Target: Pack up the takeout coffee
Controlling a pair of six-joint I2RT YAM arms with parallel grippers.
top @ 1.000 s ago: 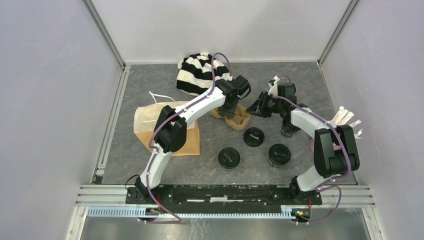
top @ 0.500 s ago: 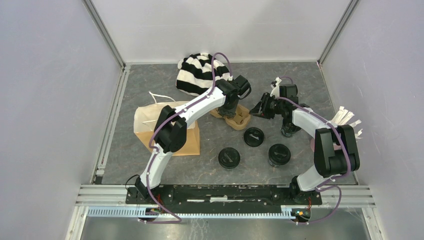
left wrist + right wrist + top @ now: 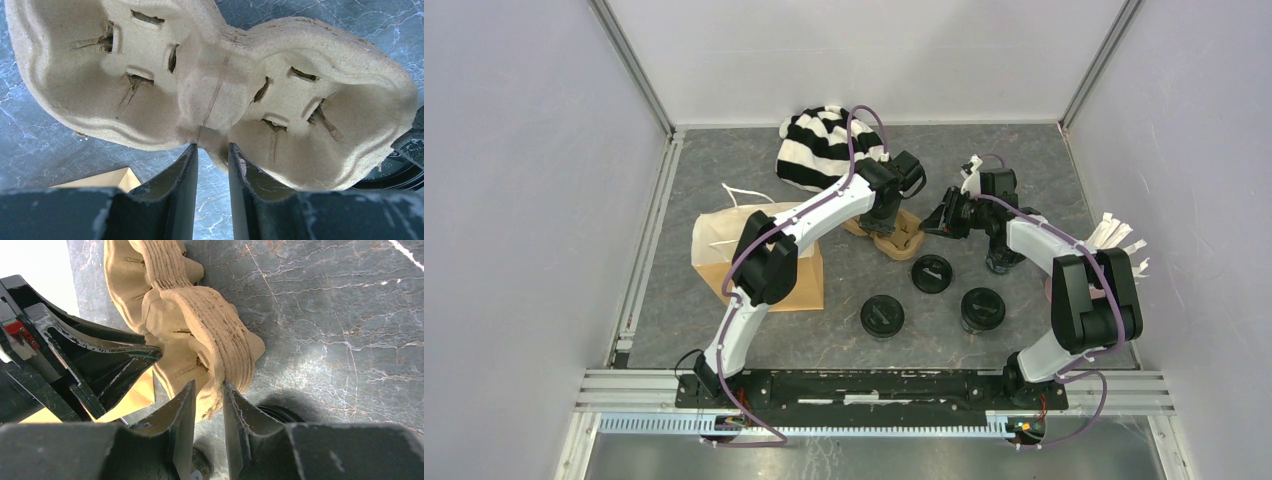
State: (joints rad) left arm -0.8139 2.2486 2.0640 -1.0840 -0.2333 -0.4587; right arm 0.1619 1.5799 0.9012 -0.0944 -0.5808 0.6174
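- Plainly, nothing was packed yet: the coffee cups [image 3: 882, 316] stood on the table [image 3: 1024, 170] in front of the arms. One was near the middle and the other cup [image 3: 982, 309] to its right, both lidded and well apart from the paper bag [image 3: 724, 240].
- A third black round piece [image 3: 932, 273] lay between them and the stack of cardboard carriers [image 3: 300, 100]; whether it was a cup or a loose lid, I could not tell.
- The left gripper [image 3: 212, 147] had its fingers set narrow, with the rim at the stack's waist pinched between the tips.
- The right gripper [image 3: 207, 390] was likewise nearly closed, nipping the thin edge at the stack's end on its side.
- The step in hand looked like the left arm holding the stack of nested carriers while the right worked to part one from it.
- Both holds were on thin moulded rim, so if the arms pulled apart or twisted unevenly, the cardboard could tear or crease.
- Each grip took only a little edge, so a quick lift could let one side slip out and the carriers swing or drop.
- The stack sat near the black round piece, so a low sweep could knock it, or a cup, over.
- The white sticks [image 3: 1116, 232] stood right by the right arm's elbow, where a wide swing could catch them.
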